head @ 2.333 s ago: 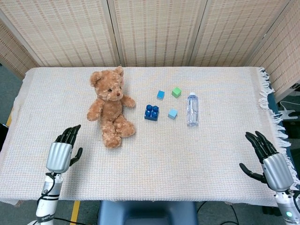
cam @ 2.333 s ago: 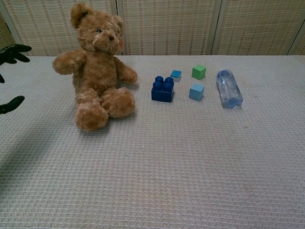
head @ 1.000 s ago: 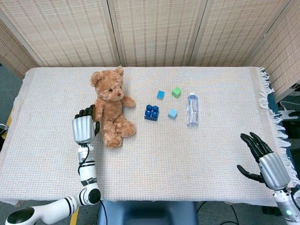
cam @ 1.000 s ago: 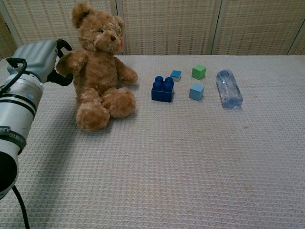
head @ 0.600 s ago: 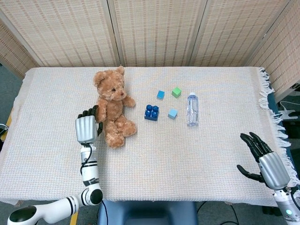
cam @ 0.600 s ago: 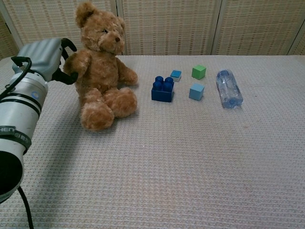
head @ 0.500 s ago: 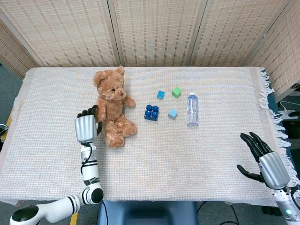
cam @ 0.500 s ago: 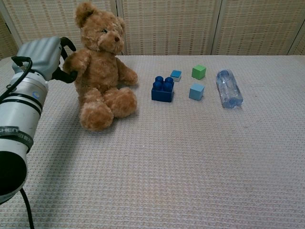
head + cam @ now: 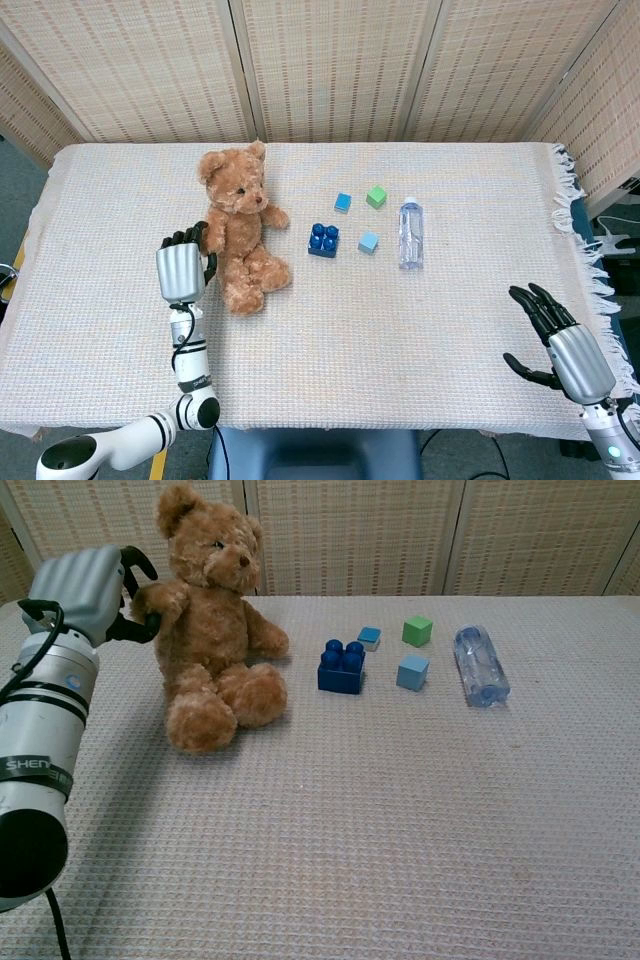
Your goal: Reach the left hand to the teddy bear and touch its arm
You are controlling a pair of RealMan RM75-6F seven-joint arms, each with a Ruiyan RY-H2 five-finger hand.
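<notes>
While its back faces the camera, the left hand (image 9: 180, 270) curls its fingers (image 9: 139, 630) around the teddy bear's (image 9: 238, 230) arm.

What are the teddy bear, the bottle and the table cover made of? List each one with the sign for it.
Teddy bear: plush fabric, matte; its tan pile looks fuzzy and tufted.
Bottle: apparently clear plastic, glossy; the cover shows through it and it catches highlights.
Table cover: woven cloth, matte, likely cotton; a waffle-like grid texture, with a fringe at its edge in the head view.
</notes>
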